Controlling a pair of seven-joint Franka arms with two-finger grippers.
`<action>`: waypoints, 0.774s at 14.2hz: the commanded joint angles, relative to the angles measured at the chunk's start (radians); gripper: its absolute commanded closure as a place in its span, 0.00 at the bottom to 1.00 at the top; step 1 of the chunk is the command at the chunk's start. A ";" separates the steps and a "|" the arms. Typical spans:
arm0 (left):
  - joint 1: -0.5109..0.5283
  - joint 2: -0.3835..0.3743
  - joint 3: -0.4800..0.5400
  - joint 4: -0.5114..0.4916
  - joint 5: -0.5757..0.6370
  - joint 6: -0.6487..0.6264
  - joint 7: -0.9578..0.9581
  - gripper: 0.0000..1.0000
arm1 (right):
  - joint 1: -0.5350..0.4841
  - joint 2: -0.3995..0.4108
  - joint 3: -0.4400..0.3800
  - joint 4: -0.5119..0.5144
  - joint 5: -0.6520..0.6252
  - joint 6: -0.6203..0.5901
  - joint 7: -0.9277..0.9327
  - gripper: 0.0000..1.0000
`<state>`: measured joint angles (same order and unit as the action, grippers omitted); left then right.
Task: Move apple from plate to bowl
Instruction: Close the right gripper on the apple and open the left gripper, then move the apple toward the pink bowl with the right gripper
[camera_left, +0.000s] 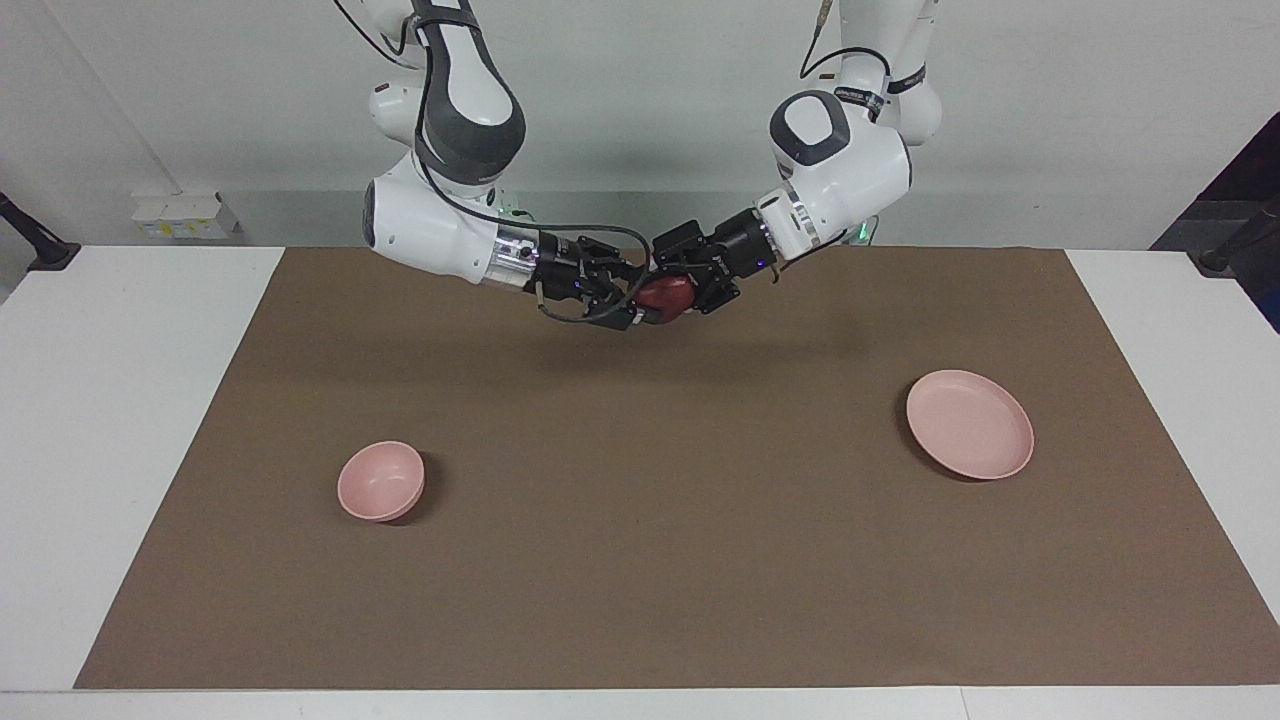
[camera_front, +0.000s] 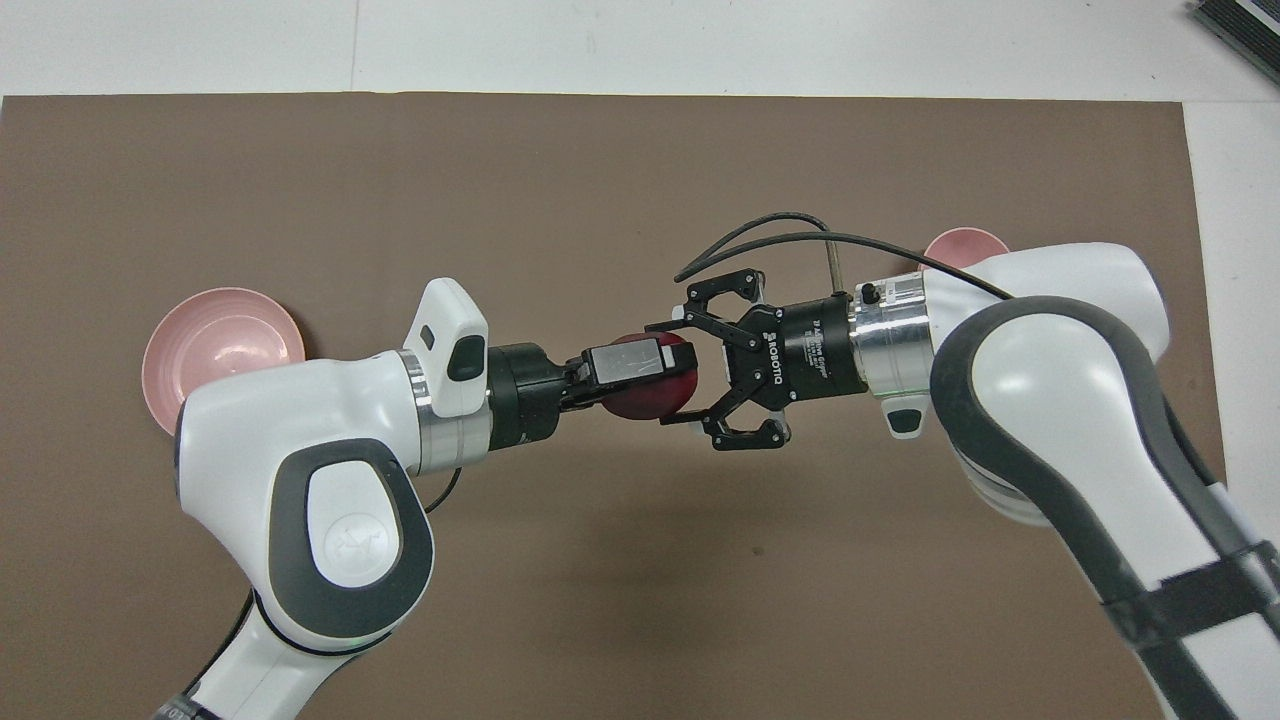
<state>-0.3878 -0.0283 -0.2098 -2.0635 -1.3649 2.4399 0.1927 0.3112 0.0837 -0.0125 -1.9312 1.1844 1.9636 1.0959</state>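
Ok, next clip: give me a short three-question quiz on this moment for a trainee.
1. True or false: the plate holds nothing.
2. The right gripper is: A open and empty; B shut on the apple, in the air; C parked out of view.
3. Fill in: the bowl sits toward the ___ arm's end of the table.
Key: 1 true; 2 B; 3 right.

A robot lab: two white arms (camera_left: 450, 215) mounted over a white surface (camera_left: 120, 400) with a brown mat (camera_left: 640, 560), bare grey wall (camera_left: 650, 120).
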 joint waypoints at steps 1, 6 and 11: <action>-0.011 -0.013 0.001 0.011 0.012 0.027 -0.007 0.00 | -0.001 -0.013 0.005 -0.011 -0.006 -0.017 -0.025 1.00; 0.006 -0.024 0.007 -0.004 0.015 0.022 -0.003 0.00 | -0.038 -0.016 -0.006 -0.003 -0.016 -0.084 -0.037 1.00; 0.063 -0.039 0.009 -0.044 0.033 0.016 0.002 0.00 | -0.147 -0.018 -0.007 0.032 -0.118 -0.207 -0.042 1.00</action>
<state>-0.3433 -0.0355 -0.1987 -2.0690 -1.3536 2.4527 0.1938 0.2071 0.0788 -0.0240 -1.9137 1.1067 1.8012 1.0721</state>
